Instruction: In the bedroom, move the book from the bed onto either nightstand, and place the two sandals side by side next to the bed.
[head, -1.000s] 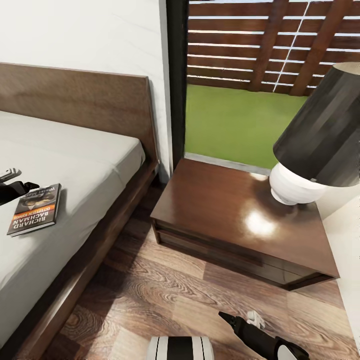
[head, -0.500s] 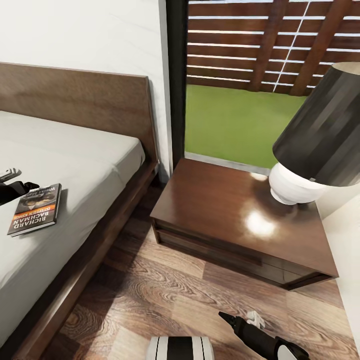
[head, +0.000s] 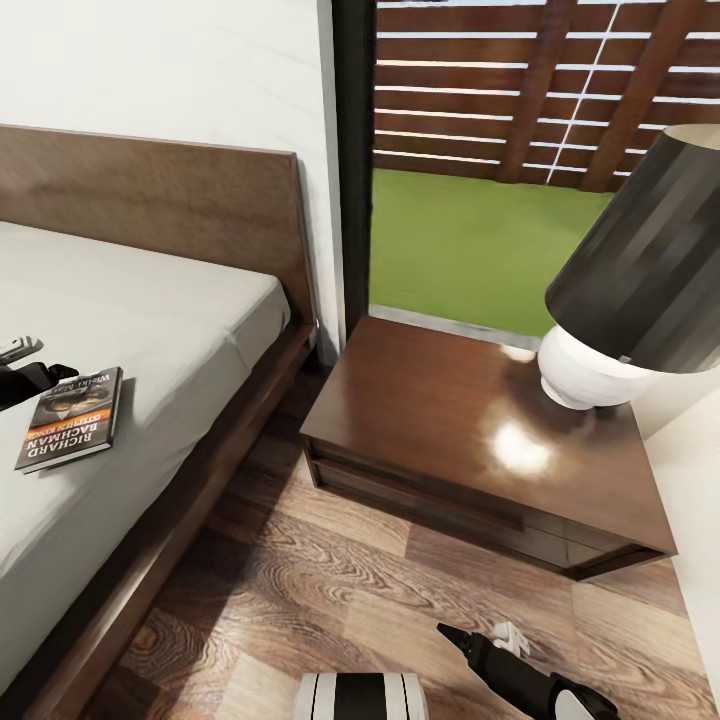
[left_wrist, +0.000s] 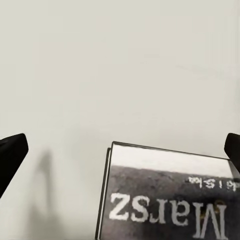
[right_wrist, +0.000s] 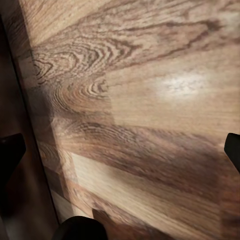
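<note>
The book (head: 70, 418), a thin paperback with an orange band and "RICHARD BACHMAN" on its cover, lies flat on the light-grey mattress of the bed (head: 180, 330), near its side edge. My left gripper (head: 42, 373) hovers at the book's far end, open. In the left wrist view the book (left_wrist: 170, 200) lies just beyond the left gripper (left_wrist: 120, 155), whose black fingertips (left_wrist: 10, 160) stand wide apart and clear of it. The dark-brown nightstand (head: 440, 430) stands right of the bed. My right gripper (head: 478, 636) hangs low and open over the wood floor (right_wrist: 150, 100). The sandals are out of view.
A lamp (head: 630, 290) with a white base and dark shade takes up the nightstand's back right corner; its front and left surface are bare. A strip of plank floor (head: 300, 560) separates bed and nightstand. A tall dark-framed window (head: 480, 200) rises behind the nightstand.
</note>
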